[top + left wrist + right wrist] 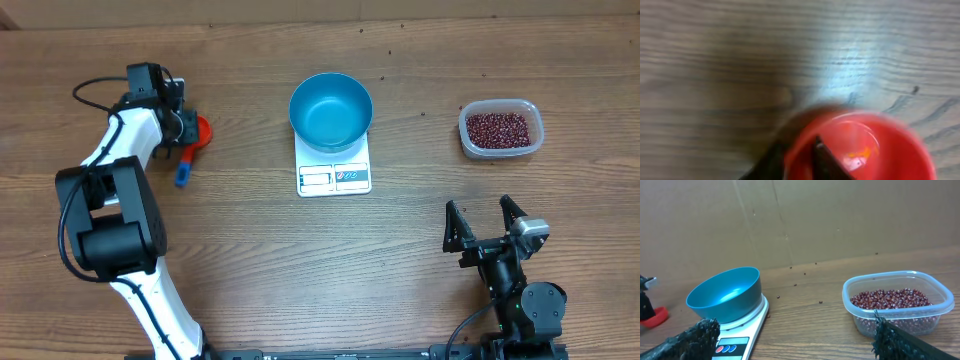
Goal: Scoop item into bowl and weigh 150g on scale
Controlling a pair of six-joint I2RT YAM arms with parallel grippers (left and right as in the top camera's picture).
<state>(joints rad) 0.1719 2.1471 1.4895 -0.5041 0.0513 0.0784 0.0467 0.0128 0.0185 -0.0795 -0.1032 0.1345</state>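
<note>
The blue bowl (331, 110) (725, 295) stands empty on the white scale (334, 176) (751, 327) at the table's middle. The dark red beans (497, 128) (890, 300) fill a clear plastic tub (535, 140) (846, 296) at the right. A red scoop (203, 130) (865, 150) with a blue handle (183, 172) lies at the left. My left gripper (188, 127) (799, 147) is closing on the scoop's rim, one finger inside the cup and one outside. Near the front right, my right gripper (485, 215) (792, 335) stands open and holds nothing, facing the tub and scale.
A few stray beans (821, 302) lie on the wood between the scale and the tub. A cardboard wall (800, 220) closes the far side of the table. The left arm (110, 200) stretches along the table's left side.
</note>
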